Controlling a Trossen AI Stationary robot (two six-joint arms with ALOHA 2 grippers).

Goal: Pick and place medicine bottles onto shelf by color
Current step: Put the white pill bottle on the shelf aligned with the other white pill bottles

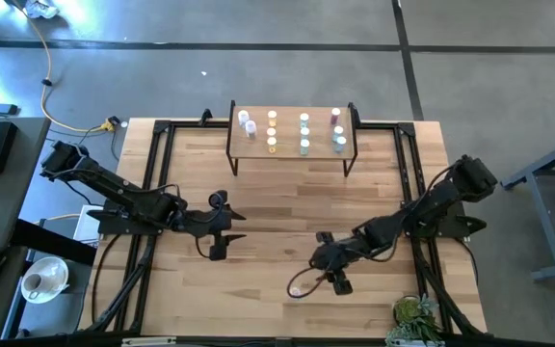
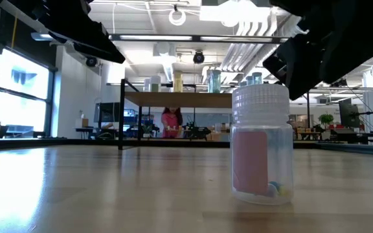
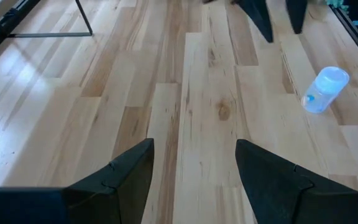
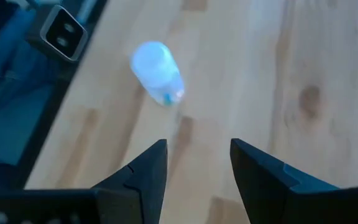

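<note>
A small clear bottle (image 2: 262,145) with a pale ribbed cap and a pink label stands upright on its base on the tabletop near the front edge; it also shows in the high view (image 1: 303,286), the left wrist view (image 3: 325,90) and the right wrist view (image 4: 157,71). My right gripper (image 1: 320,266) is open and empty, hovering just beside this bottle on its far side. My left gripper (image 1: 237,228) is open and empty over the table's middle left. The shelf (image 1: 292,152) stands at the far edge with several bottles (image 1: 303,133) on it in rows by color.
Black frame rails (image 1: 157,183) run along the table's left, right and far sides. A small plant (image 1: 414,316) sits at the near right corner. A camera (image 4: 61,31) sits at the front edge near the bottle. Bare wood (image 1: 287,207) lies between the shelf and the grippers.
</note>
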